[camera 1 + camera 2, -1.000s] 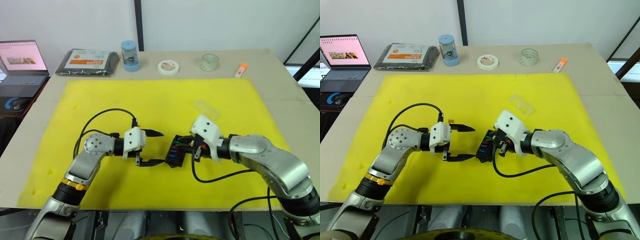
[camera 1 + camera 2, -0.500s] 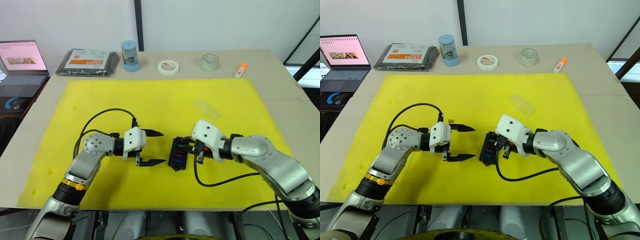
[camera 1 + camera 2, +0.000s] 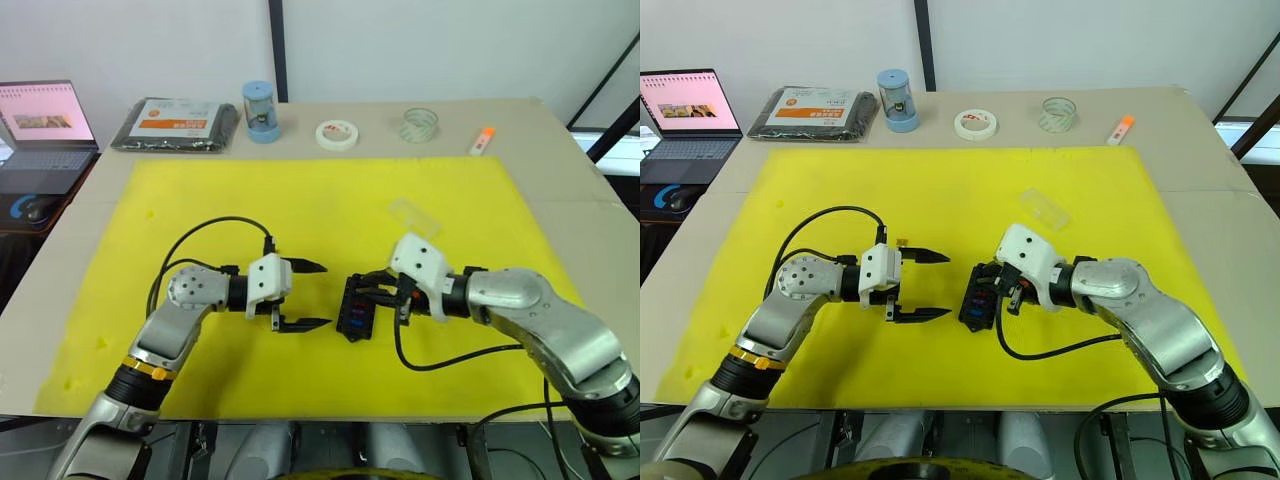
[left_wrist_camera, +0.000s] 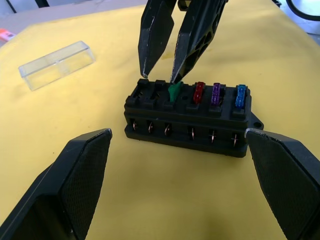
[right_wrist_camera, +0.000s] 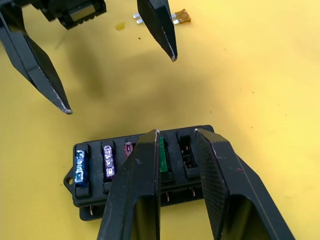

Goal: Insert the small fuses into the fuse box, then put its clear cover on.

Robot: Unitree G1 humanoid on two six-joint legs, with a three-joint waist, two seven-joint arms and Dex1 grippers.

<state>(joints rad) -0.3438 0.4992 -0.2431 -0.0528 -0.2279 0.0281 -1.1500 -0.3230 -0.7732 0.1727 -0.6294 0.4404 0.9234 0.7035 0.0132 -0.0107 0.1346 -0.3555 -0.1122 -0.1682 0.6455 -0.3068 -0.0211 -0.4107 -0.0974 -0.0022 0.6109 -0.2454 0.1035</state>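
The black fuse box (image 3: 354,308) lies on the yellow mat (image 3: 300,200) between my two grippers. In its slots stand a blue fuse (image 4: 241,95), a purple fuse (image 4: 216,93), a red fuse (image 4: 199,91) and a green fuse (image 4: 174,92); two slots beside the green one are empty. My right gripper (image 4: 158,77) hovers over the box, open by a narrow gap, one fingertip just above the green fuse. My left gripper (image 3: 322,294) stands wide open a little left of the box, holding nothing. A brown fuse (image 5: 180,17) lies loose on the mat behind the left gripper. The clear cover (image 3: 413,217) rests on the mat beyond the right gripper.
Along the table's back edge are a black packet with an orange label (image 3: 175,124), a blue cylinder (image 3: 258,111), a white tape roll (image 3: 337,133), a clear tape roll (image 3: 419,124) and an orange marker (image 3: 482,141). A laptop (image 3: 40,130) sits at the far left.
My right gripper has drawn back a little to the right, and the fuse box has settled flat on the mat. The left arm has stayed still.
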